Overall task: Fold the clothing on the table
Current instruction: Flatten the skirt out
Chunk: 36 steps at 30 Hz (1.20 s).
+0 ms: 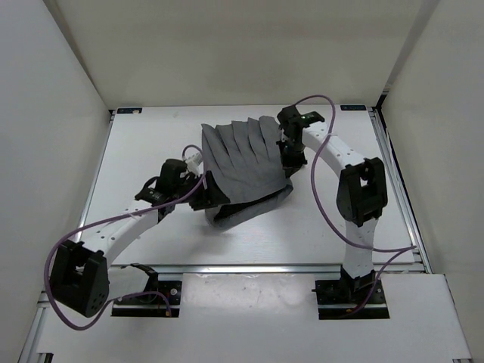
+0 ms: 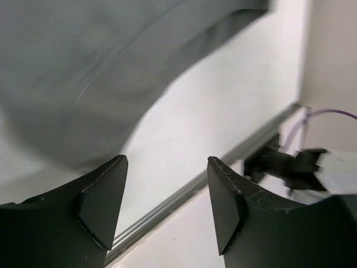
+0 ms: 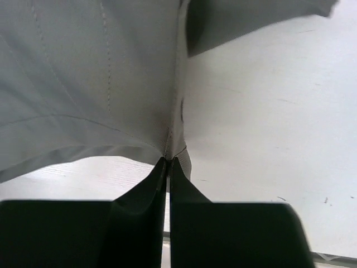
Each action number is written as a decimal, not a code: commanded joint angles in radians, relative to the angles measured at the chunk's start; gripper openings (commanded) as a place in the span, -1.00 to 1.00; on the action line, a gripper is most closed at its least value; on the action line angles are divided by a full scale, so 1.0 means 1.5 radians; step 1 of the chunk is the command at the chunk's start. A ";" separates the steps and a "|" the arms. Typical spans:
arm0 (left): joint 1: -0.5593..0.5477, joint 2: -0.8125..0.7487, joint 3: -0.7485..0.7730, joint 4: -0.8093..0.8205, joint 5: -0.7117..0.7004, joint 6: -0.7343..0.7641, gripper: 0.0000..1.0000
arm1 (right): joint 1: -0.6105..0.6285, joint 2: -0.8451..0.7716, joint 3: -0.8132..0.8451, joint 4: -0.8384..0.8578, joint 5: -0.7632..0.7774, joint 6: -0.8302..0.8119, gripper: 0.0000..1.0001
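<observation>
White walls (image 1: 227, 45) stand all around the table (image 1: 144, 151), and the table is white too. On the left, my left claw (image 2: 166, 167) hangs raised by the near left corner of the grey skirt (image 1: 246, 159). Its two fingers are apart and nothing is between them. Through the gap I only see bare table and the metal rail (image 2: 187, 192), with the cloth just beyond.

The skirt lies in the middle of the table. Its far part is spread flat with the pleats showing. Its near part is lifted and gaping open with the dark inside showing.

On the right, my right claw (image 3: 168, 167) is pinched tight on the skirt's right edge.

I think the folding is only begun. No fold is in yet. The skirt is not a neat small stack yet, so the right side needs to be carried over and laid flat.
</observation>
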 commanded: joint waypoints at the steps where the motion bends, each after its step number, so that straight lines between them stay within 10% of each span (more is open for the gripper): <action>1: -0.001 -0.028 0.058 0.002 0.051 0.007 0.41 | -0.023 -0.032 0.040 -0.020 -0.016 0.003 -1.00; 11: 0.133 -0.027 0.037 -0.089 0.031 0.081 0.41 | 0.052 -0.058 0.138 0.200 -0.414 -0.008 -1.00; 19: 0.141 -0.006 0.021 -0.077 0.016 0.090 0.40 | -0.113 -0.333 -0.296 0.732 -0.741 0.277 -0.99; 26: 0.116 -0.009 -0.020 -0.055 0.009 0.079 0.40 | -0.241 -0.438 -0.559 0.305 -0.451 0.139 -0.99; 36: -0.008 0.045 -0.041 -0.050 0.053 0.084 0.33 | -0.269 -0.480 -0.587 0.180 -0.192 0.175 -1.00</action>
